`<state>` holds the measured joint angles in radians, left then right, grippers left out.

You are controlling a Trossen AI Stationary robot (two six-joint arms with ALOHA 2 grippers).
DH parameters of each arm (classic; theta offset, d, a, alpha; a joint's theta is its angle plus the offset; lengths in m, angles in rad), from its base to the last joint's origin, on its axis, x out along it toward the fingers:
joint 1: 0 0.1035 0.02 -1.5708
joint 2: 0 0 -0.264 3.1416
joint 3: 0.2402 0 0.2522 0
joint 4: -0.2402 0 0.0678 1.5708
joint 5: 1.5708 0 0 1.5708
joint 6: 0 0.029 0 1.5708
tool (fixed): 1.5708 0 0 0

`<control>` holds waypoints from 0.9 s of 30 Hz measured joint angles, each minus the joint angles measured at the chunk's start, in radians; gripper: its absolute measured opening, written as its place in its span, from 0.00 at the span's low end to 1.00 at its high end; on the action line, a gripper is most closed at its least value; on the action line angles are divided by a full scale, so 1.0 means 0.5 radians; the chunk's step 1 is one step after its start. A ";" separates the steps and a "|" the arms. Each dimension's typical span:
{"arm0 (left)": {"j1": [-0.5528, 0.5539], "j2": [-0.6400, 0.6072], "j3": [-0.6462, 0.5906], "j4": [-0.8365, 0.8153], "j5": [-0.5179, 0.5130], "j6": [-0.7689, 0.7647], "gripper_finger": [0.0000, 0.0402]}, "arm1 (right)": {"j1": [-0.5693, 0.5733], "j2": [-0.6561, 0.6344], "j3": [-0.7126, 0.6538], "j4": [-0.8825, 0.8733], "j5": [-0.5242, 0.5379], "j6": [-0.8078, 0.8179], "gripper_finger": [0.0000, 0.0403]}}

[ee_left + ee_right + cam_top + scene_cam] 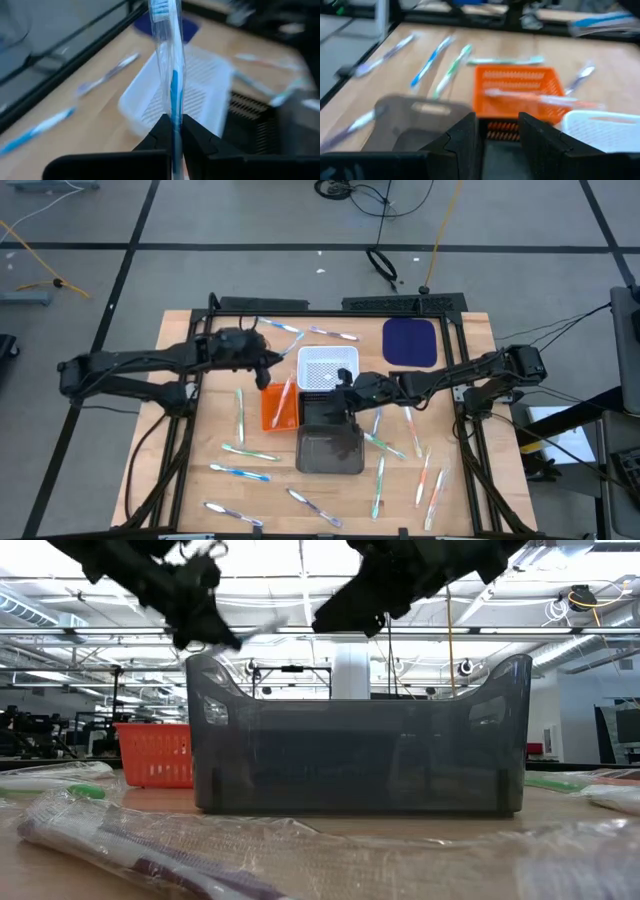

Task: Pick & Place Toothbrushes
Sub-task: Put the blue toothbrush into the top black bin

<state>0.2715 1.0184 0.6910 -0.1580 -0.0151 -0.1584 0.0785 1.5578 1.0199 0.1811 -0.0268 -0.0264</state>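
Toothbrushes: many wrapped pieces scattered over the wooden counter (pixel 200 480), mostly along its near half and by the far edge.

Dark grey bin (pixel 330 448): largest container, mid-counter, nearest the front.

White basket (pixel 327 368): just beyond the grey bin, with the blue pad (pixel 410 341) to its right.

Orange basket (pixel 281 407): left of the grey bin, one toothbrush (pixel 288 392) lying slantwise in it.

Left gripper (pixel 268 362): raised above the counter, just left of the white basket; fingers pressed together on a blue-handled toothbrush (pixel 171 75), which stands up from between the fingertips, bristle end farthest from the gripper.

Right gripper (pixel 340 392): over the far end of the grey bin, beside the orange basket; fingers (pixel 465 140) spread apart, nothing between them.
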 joint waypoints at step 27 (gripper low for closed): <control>-0.845 0.117 0.000 0.743 -0.431 0.175 0.02 | -0.119 0.000 0.000 0.855 0.052 0.188 0.35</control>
<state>-0.1509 1.0771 0.6910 0.2136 -0.2306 -0.0707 0.0193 1.5578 1.0199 0.6087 -0.0010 0.0677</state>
